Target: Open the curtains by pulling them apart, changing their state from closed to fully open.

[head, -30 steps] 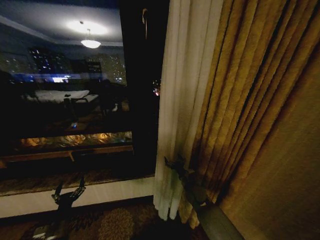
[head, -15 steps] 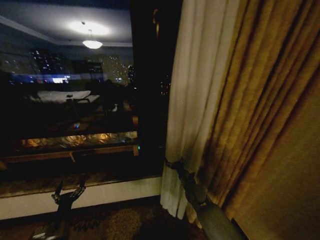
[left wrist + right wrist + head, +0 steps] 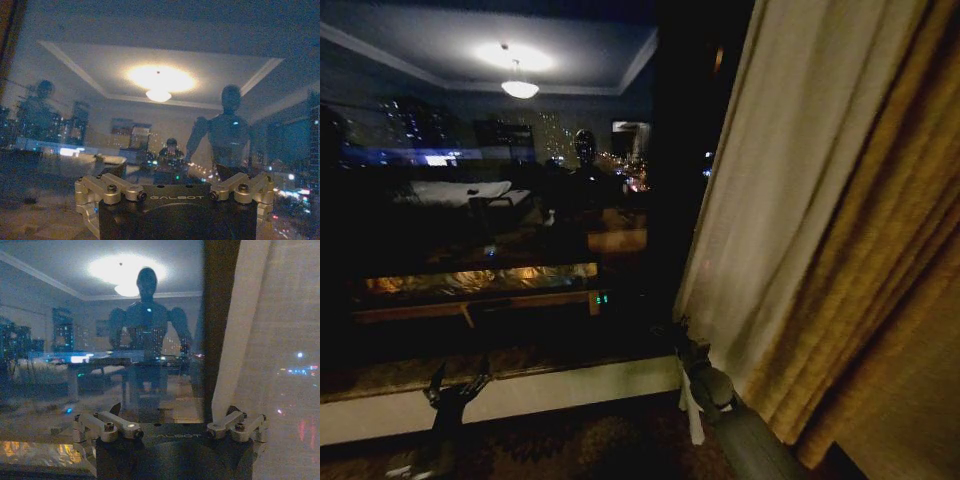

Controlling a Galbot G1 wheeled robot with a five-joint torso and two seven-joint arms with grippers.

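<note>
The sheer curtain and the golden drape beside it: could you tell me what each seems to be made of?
The sheer curtain looks like thin, matte cream fabric; in the right wrist view city lights glow through it. The golden drape seems a thicker, opaque woven cloth with a coarse texture and deep folds.

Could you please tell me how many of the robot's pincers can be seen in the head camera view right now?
2. The right pincer is at the sheer curtain's lower edge, beside the golden drape. The left pincer hangs low before the window sill.
</note>
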